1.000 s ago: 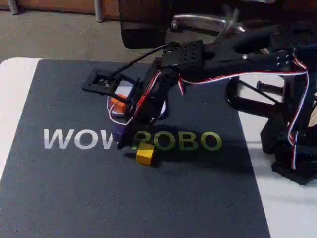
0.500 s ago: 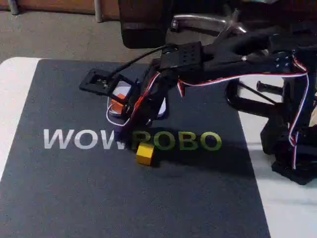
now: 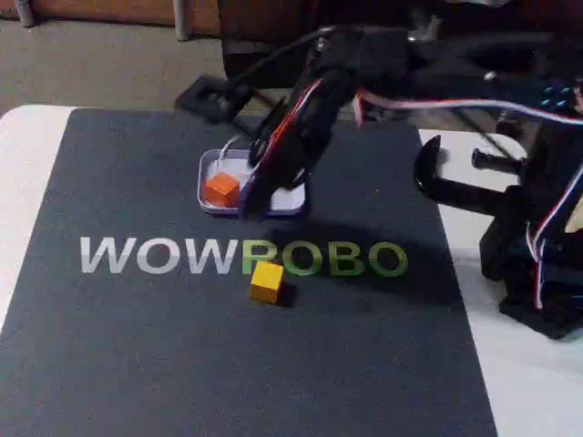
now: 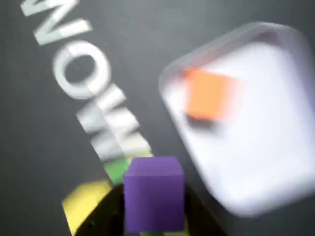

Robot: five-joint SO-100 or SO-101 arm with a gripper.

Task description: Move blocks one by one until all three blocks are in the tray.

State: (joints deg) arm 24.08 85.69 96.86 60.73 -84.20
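Observation:
In the wrist view a purple block (image 4: 153,194) sits between the dark jaws of my gripper (image 4: 153,214), which is shut on it and held above the mat beside the tray. The pale tray (image 4: 268,132) lies up and to the right and holds an orange block (image 4: 209,93). A yellow block (image 4: 83,204) shows blurred at the lower left. In the fixed view my gripper (image 3: 256,202) hangs tilted over the tray (image 3: 284,208); the orange block (image 3: 221,189) rests in the tray's left part. The yellow block (image 3: 266,281) lies on the mat, in front of the tray. The arm hides the purple block there.
A dark mat (image 3: 137,346) with WOWROBO lettering (image 3: 164,257) covers the white table (image 3: 23,182). The arm's base and a black clamp (image 3: 437,177) stand at the right edge. Floor and chair legs lie beyond the far edge.
The arm has risen from the mat near the lettering and swung back over the tray, carrying the purple block. The yellow and orange blocks have stayed put.

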